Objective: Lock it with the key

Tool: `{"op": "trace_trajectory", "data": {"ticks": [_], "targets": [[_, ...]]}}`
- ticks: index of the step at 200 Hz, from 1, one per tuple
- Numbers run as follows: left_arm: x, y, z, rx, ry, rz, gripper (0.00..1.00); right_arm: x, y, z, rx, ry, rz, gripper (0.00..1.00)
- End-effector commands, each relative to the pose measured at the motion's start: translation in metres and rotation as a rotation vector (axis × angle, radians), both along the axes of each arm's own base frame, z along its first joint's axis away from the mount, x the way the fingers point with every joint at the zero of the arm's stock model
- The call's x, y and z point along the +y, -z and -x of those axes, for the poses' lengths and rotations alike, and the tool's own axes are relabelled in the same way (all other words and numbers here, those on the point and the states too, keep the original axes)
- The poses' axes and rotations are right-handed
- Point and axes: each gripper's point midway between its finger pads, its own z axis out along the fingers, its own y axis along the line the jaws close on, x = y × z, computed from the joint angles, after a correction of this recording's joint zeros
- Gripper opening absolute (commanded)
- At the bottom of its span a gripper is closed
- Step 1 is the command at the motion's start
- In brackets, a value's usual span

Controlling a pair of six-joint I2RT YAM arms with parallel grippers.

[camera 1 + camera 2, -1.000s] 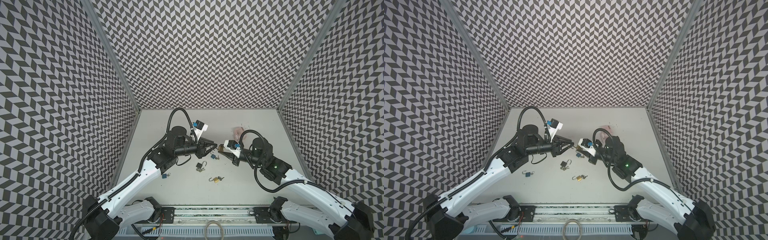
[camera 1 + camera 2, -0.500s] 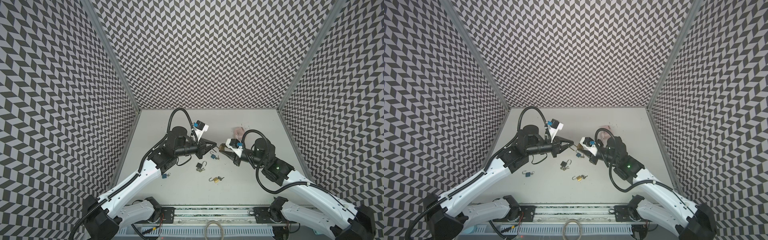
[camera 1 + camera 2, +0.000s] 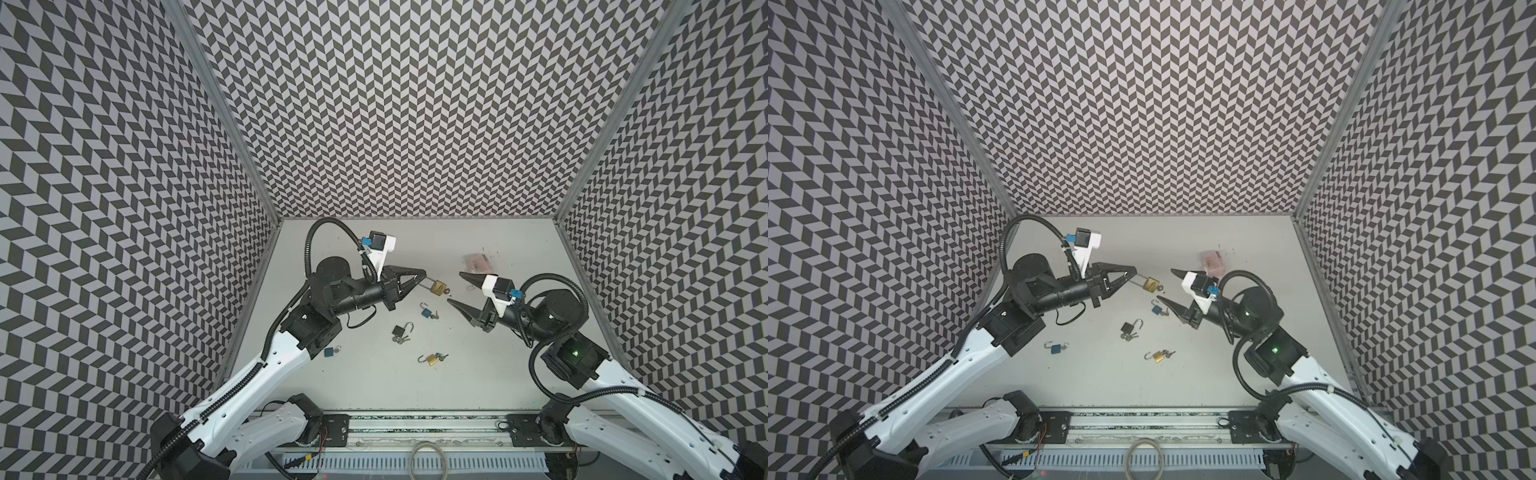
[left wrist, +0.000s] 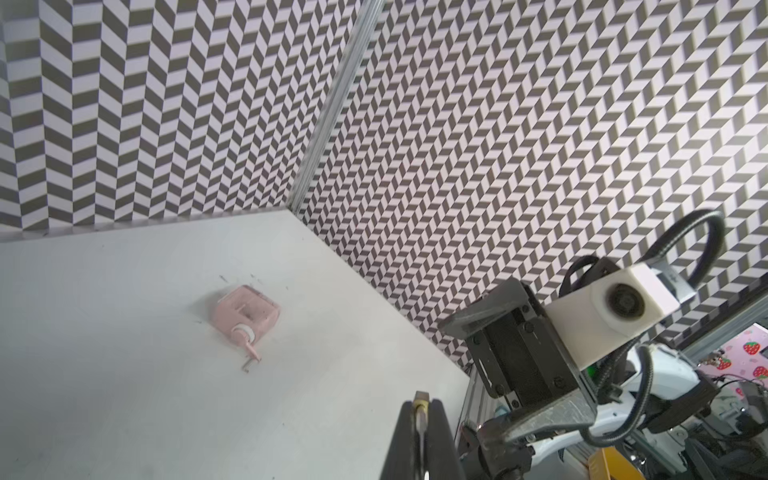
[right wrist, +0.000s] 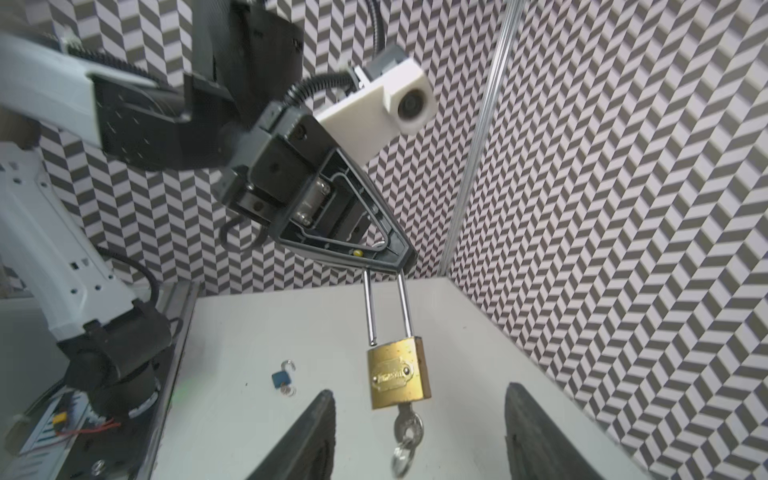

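As left fingers point(image 5: 399, 253) pinch its shackle point(image 5: 404, 307), padlock point(image 5: 397, 374) juts beyond them

black-and-white chevron walls point(image 3: 415, 104) on three sides, grey metal corner posts point(image 3: 227, 120) running up the seams, plain pale grey worktop point(image 3: 374, 386), aluminium rail point(image 3: 415, 428) along the front edge, bright even light, soft shadows, bit of pink strawberry-print fabric point(image 4: 748, 361) outside the frame
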Motion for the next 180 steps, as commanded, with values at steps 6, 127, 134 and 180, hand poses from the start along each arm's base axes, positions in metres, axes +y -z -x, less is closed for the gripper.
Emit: {"op": "trace_trajectory", "data": {"ticks": [6, 127, 134, 180], "targets": [[0.008, -0.047, 0.014, -0.073, 0.065, 0.182, 0.00, -0.003, -0.039, 0.019, -0.109, -0.076, -0.155, 0.60], [0.013, -0.088, 0.041, -0.245, 0.168, 0.268, 0.00, 0.030, -0.076, 0.034, -0.124, -0.335, -0.173, 0.46], [0.012, -0.088, 0.042, -0.247, 0.174, 0.268, 0.00, 0.031, -0.077, 0.035, -0.116, -0.344, -0.178, 0.45], [0.012, -0.088, 0.044, -0.251, 0.189, 0.275, 0.00, 0.033, -0.078, 0.036, -0.083, -0.380, -0.193, 0.29]]}}
